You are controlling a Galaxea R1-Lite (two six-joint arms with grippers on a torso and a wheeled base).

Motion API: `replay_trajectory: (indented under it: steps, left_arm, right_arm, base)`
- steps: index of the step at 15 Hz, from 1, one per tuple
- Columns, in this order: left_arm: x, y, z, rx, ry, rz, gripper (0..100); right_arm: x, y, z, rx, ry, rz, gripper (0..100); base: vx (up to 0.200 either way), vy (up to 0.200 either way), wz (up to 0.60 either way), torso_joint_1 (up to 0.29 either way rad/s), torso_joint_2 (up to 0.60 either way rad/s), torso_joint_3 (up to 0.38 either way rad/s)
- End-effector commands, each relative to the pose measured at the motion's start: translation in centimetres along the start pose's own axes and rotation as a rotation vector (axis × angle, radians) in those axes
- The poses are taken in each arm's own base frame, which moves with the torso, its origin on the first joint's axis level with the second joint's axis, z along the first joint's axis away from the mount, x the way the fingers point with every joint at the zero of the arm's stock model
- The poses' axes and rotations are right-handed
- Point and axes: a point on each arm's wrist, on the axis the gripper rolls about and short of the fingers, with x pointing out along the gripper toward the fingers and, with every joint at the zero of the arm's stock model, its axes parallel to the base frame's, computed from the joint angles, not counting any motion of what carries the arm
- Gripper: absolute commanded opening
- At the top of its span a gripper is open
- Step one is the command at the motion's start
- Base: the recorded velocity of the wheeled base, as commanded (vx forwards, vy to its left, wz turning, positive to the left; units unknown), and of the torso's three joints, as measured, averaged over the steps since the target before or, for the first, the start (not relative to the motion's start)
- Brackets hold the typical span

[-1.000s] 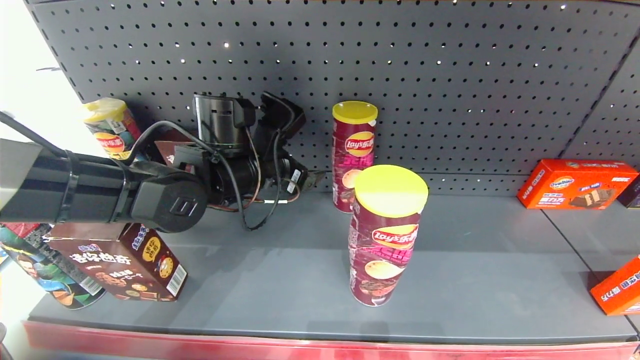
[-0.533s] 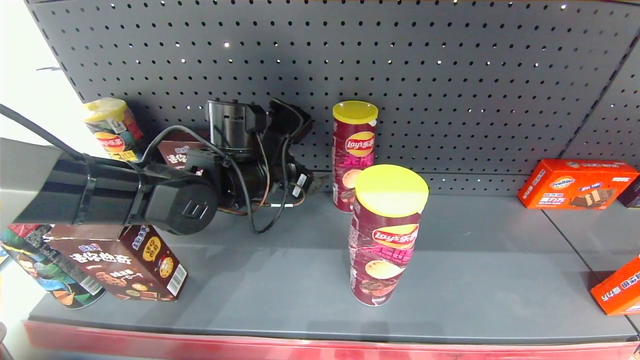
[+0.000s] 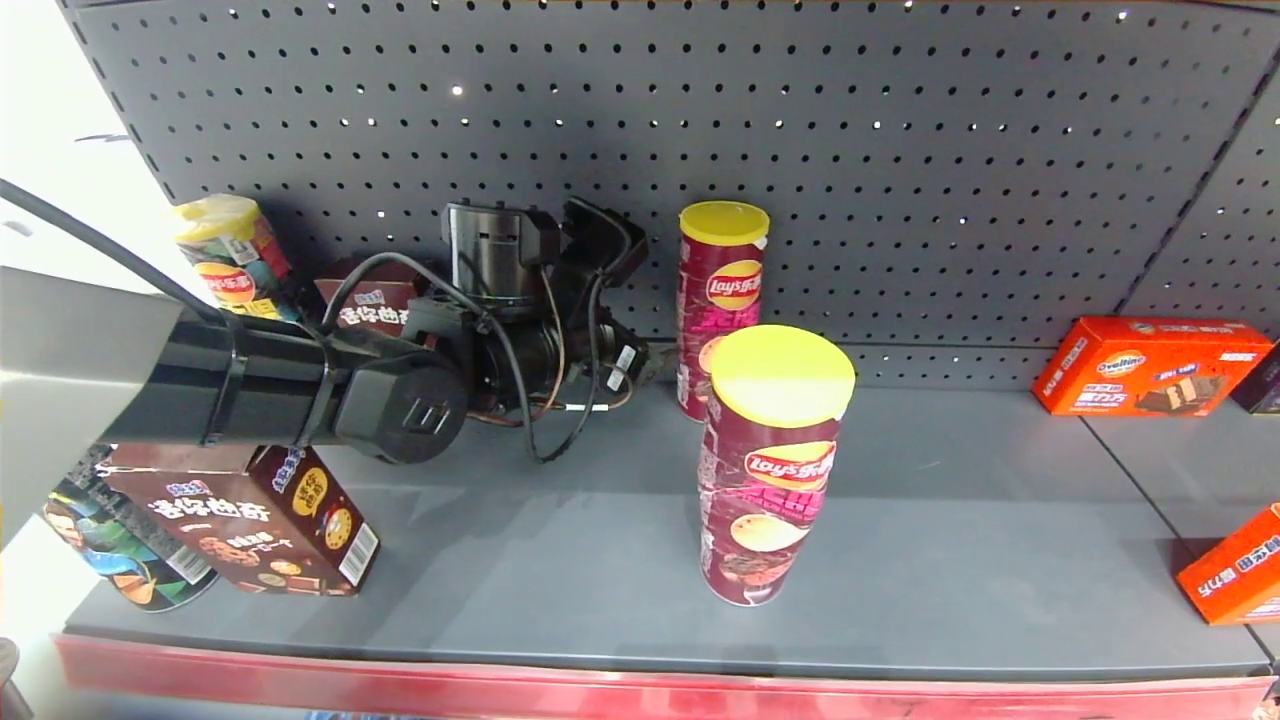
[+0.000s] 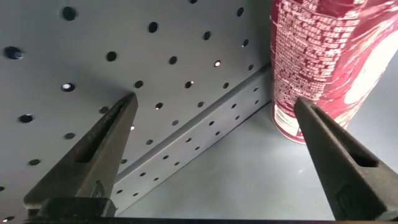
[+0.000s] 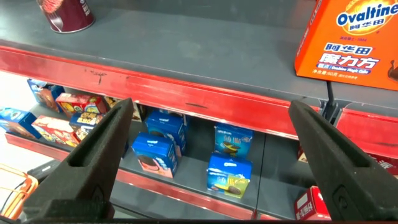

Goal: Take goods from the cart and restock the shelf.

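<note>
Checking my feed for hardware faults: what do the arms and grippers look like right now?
The left arm is a black tube banded with cable ties, ending in a silver cylindrical housing with loose black cables and white tags. The left gripper and right gripper are each a pair of dark, tapering wedges.
</note>
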Motion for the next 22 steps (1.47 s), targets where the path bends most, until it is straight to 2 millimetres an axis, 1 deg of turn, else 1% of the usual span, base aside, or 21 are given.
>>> replay_trajectory:
  steps: [1, 8, 9, 10, 12, 14, 15, 16, 17, 18, 19, 20, 21, 22]
  left_arm:
    - [0.2, -0.1, -0.3, 0.0, 0.008, -0.002, 100]
    - [0.0, -0.4, 0.0, 0.001, 0.0, -0.01, 100]
    - [-0.7, -0.1, 0.8, 0.002, -0.029, 0.002, 100]
    - [-2.1, 0.3, 1.9, 0.007, -0.064, 0.014, 100]
    - [-3.9, 1.0, 3.1, 0.002, -0.091, 0.026, 100]
    - [-6.2, 1.8, 5.0, 0.002, -0.152, 0.051, 100]
    - [-7.1, 2.0, 5.7, 0.0, -0.174, 0.054, 100]
    - [-8.5, 2.1, 6.4, -0.003, -0.201, 0.055, 100]
    - [-9.9, 1.5, 7.2, -0.005, -0.234, 0.041, 100]
    - [-11.5, 1.5, 7.8, -0.025, -0.257, 0.04, 100]
    - [-12.5, 1.8, 8.0, -0.041, -0.268, 0.043, 100]
    - [-14.4, 1.9, 7.8, -0.049, -0.272, 0.037, 100]
    - [-16.6, 1.6, 7.1, -0.052, -0.286, 0.008, 100]
    - [-17.8, 1.4, 6.4, -0.057, -0.288, -0.007, 100]
  right_arm:
    - [0.0, 0.0, 0.0, -0.001, 0.001, 0.001, 100]
    - [0.0, 0.0, 0.0, -0.001, 0.001, 0.001, 100]
    - [0.0, 0.0, 0.0, -0.001, 0.001, 0.001, 100]
    - [0.0, 0.0, 0.0, -0.001, 0.001, 0.001, 100]
    - [0.0, 0.0, 0.0, -0.001, 0.001, 0.001, 100]
    - [0.0, 0.0, 0.0, -0.001, 0.001, 0.001, 100]
    - [0.0, 0.0, 0.0, -0.001, -0.001, 0.0, 100]
    - [0.0, 0.0, 0.0, -0.001, 0.001, 0.001, 100]
    - [0.0, 0.0, 0.0, -0.001, 0.001, 0.001, 100]
    - [0.0, 0.0, 0.0, -0.001, 0.001, -0.001, 100]
    - [0.0, 0.0, 0.0, -0.001, 0.001, -0.001, 100]
    - [0.0, 0.0, 0.0, -0.001, 0.001, 0.001, 100]
    - [0.0, 0.0, 0.0, -0.001, 0.001, 0.001, 100]
    - [0.0, 0.0, 0.0, -0.001, 0.001, 0.001, 100]
  base:
    - [0.0, 0.0, 0.0, 0.0, 0.0, 0.0]
    - [0.0, 0.0, 0.0, 0.0, 0.0, 0.0]
    - [0.0, 0.0, 0.0, 0.0, 0.0, 0.0]
    - [0.0, 0.0, 0.0, 0.0, 0.0, 0.0]
    - [0.0, 0.0, 0.0, 0.0, 0.0, 0.0]
    - [0.0, 0.0, 0.0, 0.0, 0.0, 0.0]
    - [0.0, 0.0, 0.0, 0.0, 0.0, 0.0]
    - [0.0, 0.0, 0.0, 0.0, 0.0, 0.0]
    - [0.0, 0.0, 0.0, 0.0, 0.0, 0.0]
    - [0.0, 0.0, 0.0, 0.0, 0.0, 0.0]
    - [0.0, 0.0, 0.0, 0.0, 0.0, 0.0]
    - [0.0, 0.0, 0.0, 0.0, 0.0, 0.0]
    - [0.0, 0.0, 0.0, 0.0, 0.0, 0.0]
    - [0.0, 0.0, 0.0, 0.0, 0.0, 0.0]
